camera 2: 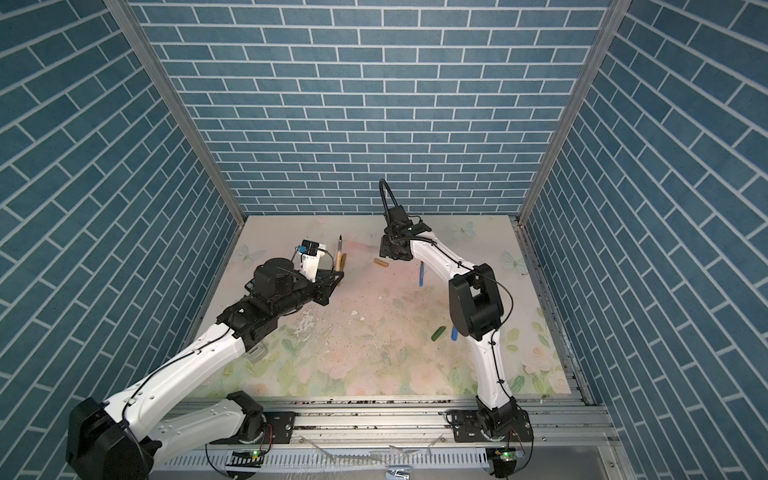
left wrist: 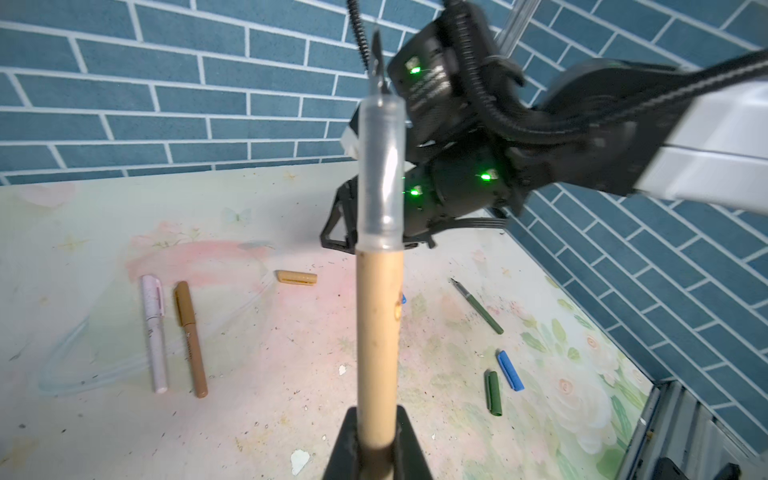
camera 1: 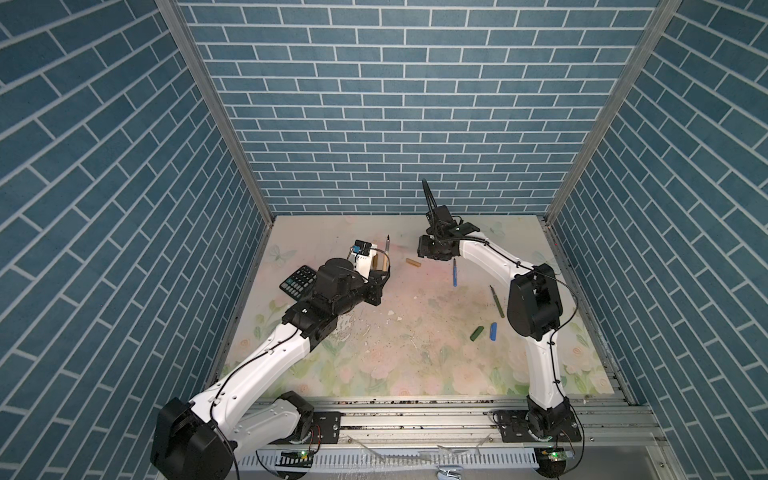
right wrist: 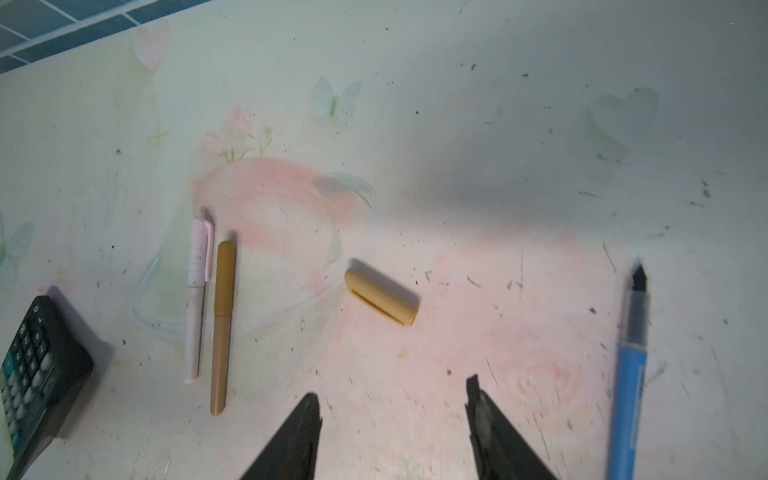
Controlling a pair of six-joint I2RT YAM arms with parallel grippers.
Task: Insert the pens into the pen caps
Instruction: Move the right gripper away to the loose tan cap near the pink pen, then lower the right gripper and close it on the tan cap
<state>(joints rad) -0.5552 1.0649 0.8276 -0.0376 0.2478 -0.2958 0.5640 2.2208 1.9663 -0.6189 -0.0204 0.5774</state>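
My left gripper [left wrist: 376, 440] is shut on a gold-brown pen [left wrist: 380, 332], held upright with its dark nib uppermost; both top views show this pen [camera 1: 385, 261] [camera 2: 340, 254]. A gold-brown pen cap [right wrist: 380, 296] [camera 1: 413, 262] lies on the mat between the arms. My right gripper [right wrist: 392, 390] stands open and empty well above the mat, short of that cap. A blue pen [right wrist: 629, 374] [camera 1: 455, 272] lies uncapped beside it. A dark green pen [camera 1: 497, 301], a green cap [camera 1: 477, 333] and a blue cap [camera 1: 493, 331] lie by the right arm.
A pink-white pen [right wrist: 197, 299] and a second gold-brown pen [right wrist: 222, 328], both with caps on, lie side by side at the back left. A black calculator [camera 1: 297, 280] sits under the left arm. Brick-pattern walls close in the floral mat [camera 1: 374, 365] on three sides.
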